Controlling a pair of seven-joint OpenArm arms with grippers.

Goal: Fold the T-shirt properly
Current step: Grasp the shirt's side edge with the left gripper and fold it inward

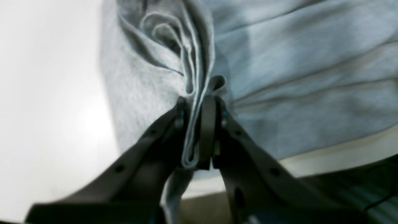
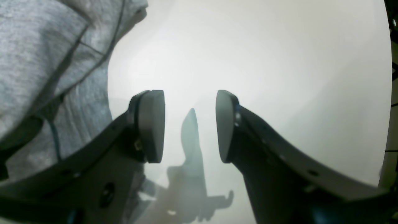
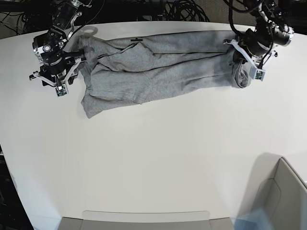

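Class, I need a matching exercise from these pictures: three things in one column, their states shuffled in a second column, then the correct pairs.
Column 1:
1. left hand
2. right hand
3. T-shirt

Column 2:
A. open, holding nothing, above bare table
B. bunched lengthwise along the far side of the table
C. shut on a fold of grey cloth

Pairs: 1-C, 2-A, 3-B

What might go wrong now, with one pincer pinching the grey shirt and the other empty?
The left pincer grips only a thin bunched edge of the heather-grey cotton T-shirt, so a pull might slip it free. The right pincer hangs open beside the cloth, holding nothing; lifting one end alone would likely drag the crumpled shirt across the white table.
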